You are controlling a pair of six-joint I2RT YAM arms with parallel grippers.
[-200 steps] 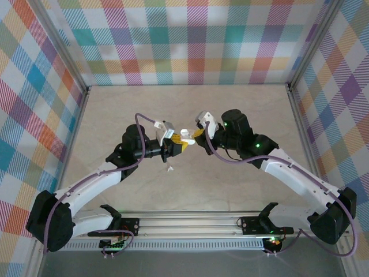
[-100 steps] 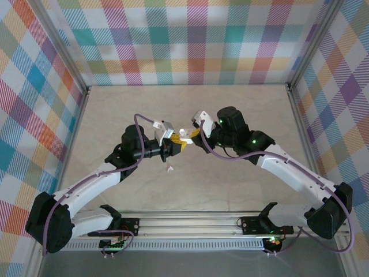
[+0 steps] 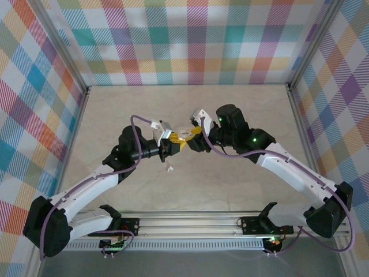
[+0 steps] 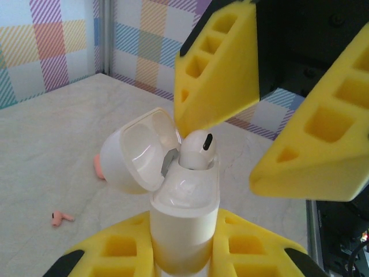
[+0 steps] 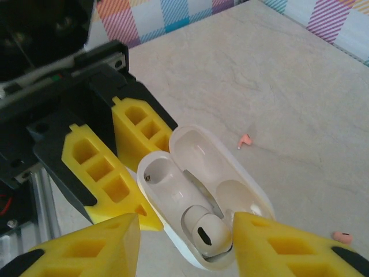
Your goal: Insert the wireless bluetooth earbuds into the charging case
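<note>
My left gripper (image 4: 181, 257) is shut on the lower body of a white charging case (image 4: 184, 213), held upright with its lid (image 4: 135, 153) flipped open. One white earbud (image 4: 199, 149) sits in a slot of the case, its head sticking out. In the right wrist view the earbud (image 5: 212, 234) fills the near slot and the far slot (image 5: 157, 170) is empty. My right gripper (image 5: 184, 231) is open, its yellow fingers (image 5: 95, 245) standing either side of the earbud. From above, both grippers meet at the case (image 3: 183, 137) over mid-table.
A white earbud (image 3: 169, 169) lies on the table below the left gripper. Two pinkish-orange earbuds (image 5: 244, 140) (image 5: 343, 236) lie loose on the marble top. A pinkish rounded object (image 4: 99, 165) shows behind the case lid. Checked walls enclose the table.
My right gripper has opened and let go of the white earbud, which now rests in the case. The right gripper shifted slightly left.
</note>
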